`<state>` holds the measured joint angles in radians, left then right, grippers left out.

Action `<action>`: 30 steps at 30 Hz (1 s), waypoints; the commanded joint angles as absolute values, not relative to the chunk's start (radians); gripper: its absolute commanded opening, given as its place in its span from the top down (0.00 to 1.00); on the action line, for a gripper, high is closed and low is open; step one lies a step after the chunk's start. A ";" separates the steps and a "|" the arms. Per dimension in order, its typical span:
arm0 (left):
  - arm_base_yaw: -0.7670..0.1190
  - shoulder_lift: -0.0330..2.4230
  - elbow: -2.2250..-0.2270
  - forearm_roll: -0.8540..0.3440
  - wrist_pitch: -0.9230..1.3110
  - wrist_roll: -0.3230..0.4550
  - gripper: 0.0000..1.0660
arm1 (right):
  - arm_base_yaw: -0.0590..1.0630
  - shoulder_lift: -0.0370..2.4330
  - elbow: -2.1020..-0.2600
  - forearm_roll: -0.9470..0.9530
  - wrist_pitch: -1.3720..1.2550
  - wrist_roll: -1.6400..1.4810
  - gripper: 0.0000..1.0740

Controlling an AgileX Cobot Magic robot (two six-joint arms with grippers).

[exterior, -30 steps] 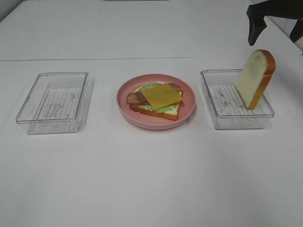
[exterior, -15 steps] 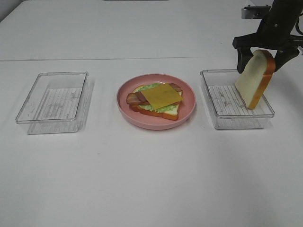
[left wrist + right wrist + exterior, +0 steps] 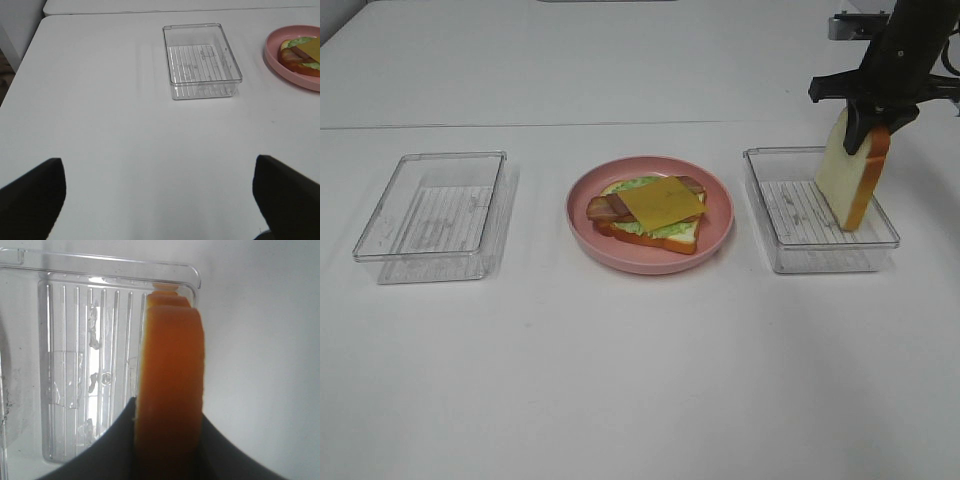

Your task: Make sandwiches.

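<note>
Overhead, a white table [image 3: 620,380] fills the view, w/ three things in a row across its middle. Clear tray [image 3: 432,215] sits at 9 o'clock, holding nothing visible. Second clear tray [image 3: 790,255] sits at 3 o'clock. Between them, pink plate [image 3: 715,225] carries the half-built sandwich: bottom bread slice [image 3: 665,243], lettuce [image 3: 638,184], bacon [image 3: 602,208], cheese slice [image 3: 660,202] on top.

Right gripper [image 3: 866,128], up at 2 o'clock, has its fingers pinched onto the top edge of the last bread slice [image 3: 850,180]. That slice stands tilted in the right-hand tray, leaning toward the tray's outer wall. Wrist view confirms: dark fingers [image 3: 117,440] press both faces of the slice, orange crust between them.

Left gripper [image 3: 160,200] hangs off to 9 o'clock, fingers spread wide, holding nothing.

Risks from here, as a judgement: grip is only on the slice's upper end, so soft bread may pivot or slip out during the lift. Lower corner could catch the tray wall & drag the light tray along. At the plate, a crooked drop could shove the cheese off-centre or leave the top slice hanging over the stack.
</note>
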<state>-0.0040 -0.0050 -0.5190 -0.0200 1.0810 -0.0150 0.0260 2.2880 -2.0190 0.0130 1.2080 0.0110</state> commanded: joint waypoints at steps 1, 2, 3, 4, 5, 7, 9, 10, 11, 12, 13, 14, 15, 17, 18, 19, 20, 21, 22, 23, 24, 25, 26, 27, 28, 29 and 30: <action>-0.002 -0.019 -0.517 -0.024 1.074 -0.019 0.12 | 0.026 2.243 -2.018 0.037 1.251 0.000 1.00; -0.002 -0.019 -0.517 -0.024 1.074 -0.019 0.12 | 0.026 2.213 -2.018 0.044 1.254 0.000 1.00; -0.002 -0.019 -0.517 -0.024 1.074 -0.019 0.12 | 0.026 2.213 -2.018 0.044 1.254 0.000 1.00; -0.002 -0.019 -0.517 -0.024 1.074 -0.019 0.12 | 0.026 2.185 -2.018 0.047 1.252 0.000 1.00; -0.002 -0.019 -0.517 -0.024 1.074 -0.019 0.12 | 0.026 2.172 -2.018 0.054 1.252 0.000 1.00; -0.002 -0.019 -0.517 -0.024 1.074 -0.019 0.12 | 0.026 2.140 -2.018 0.083 1.251 0.000 1.00; -0.002 -0.019 -0.517 -0.024 1.074 -0.019 0.12 | 0.026 2.113 -2.018 0.117 1.250 0.000 1.00; -0.002 -0.019 -0.517 -0.024 1.074 -0.019 0.12 | 0.028 2.104 -2.018 0.131 1.250 0.000 1.00; -0.002 -0.019 -0.517 -0.024 1.074 -0.019 0.12 | 0.028 2.104 -2.018 0.131 1.250 0.000 1.00; -0.002 -0.019 -0.517 -0.024 1.074 -0.019 0.12 | 0.038 2.087 -2.018 0.139 1.249 0.000 1.00; -0.002 -0.019 -0.517 -0.024 1.074 -0.019 0.12 | 0.050 2.084 -2.018 0.141 1.249 0.000 1.00; -0.002 -0.019 -0.517 -0.024 1.074 -0.019 0.12 | 0.050 2.084 -2.018 0.141 1.249 0.000 1.00; -0.002 -0.019 -0.517 -0.024 1.074 -0.019 0.12 | 0.077 2.081 -2.018 0.128 1.249 0.000 1.00; -0.002 -0.019 -0.517 -0.024 1.074 -0.019 0.12 | 0.116 2.081 -2.018 0.119 1.250 0.000 1.00; -0.002 -0.019 -0.517 -0.024 1.074 -0.019 0.12 | 0.132 2.081 -2.018 0.120 1.250 0.000 1.00; -0.002 -0.019 -0.517 -0.024 1.074 -0.019 0.12 | 0.132 2.081 -2.018 0.120 1.250 0.000 1.00; -0.002 -0.019 -0.517 -0.024 1.074 -0.019 0.12 | 0.178 2.082 -2.018 0.120 1.247 0.000 1.00; -0.002 -0.019 -0.517 -0.024 1.074 -0.019 0.12 | 0.230 2.084 -2.018 0.120 1.243 0.000 1.00; -0.002 -0.019 -0.517 -0.024 1.074 -0.019 0.12 | 0.230 2.084 -2.018 0.120 1.243 0.000 1.00; -0.002 -0.019 -0.517 -0.024 1.074 -0.019 0.12 | 0.257 2.084 -2.018 0.120 1.233 0.000 1.00; -0.002 -0.019 -0.517 -0.024 1.074 -0.019 0.12 | 0.257 2.084 -2.018 0.120 1.233 0.000 1.00; -0.002 -0.019 -0.517 -0.024 1.074 -0.019 0.12 | 0.302 2.088 -2.018 0.124 1.214 -0.006 1.00; -0.002 -0.019 -0.517 -0.024 1.074 -0.019 0.12 | 0.325 2.089 -2.018 0.129 1.204 -0.007 1.00; -0.002 -0.019 -0.517 -0.024 1.074 -0.019 0.12 | 0.325 2.089 -2.018 0.129 1.204 -0.007 1.00; -0.002 -0.019 -0.517 -0.024 1.074 -0.019 0.12 | 0.363 2.093 -2.017 0.137 1.178 -0.008 1.00; -0.002 -0.019 -0.517 -0.024 1.074 -0.019 0.12 | 0.363 2.093 -2.017 0.137 1.178 -0.008 1.00; -0.002 -0.019 -0.517 -0.024 1.074 -0.019 0.12 | 0.397 2.097 -2.017 0.149 1.157 -0.008 1.00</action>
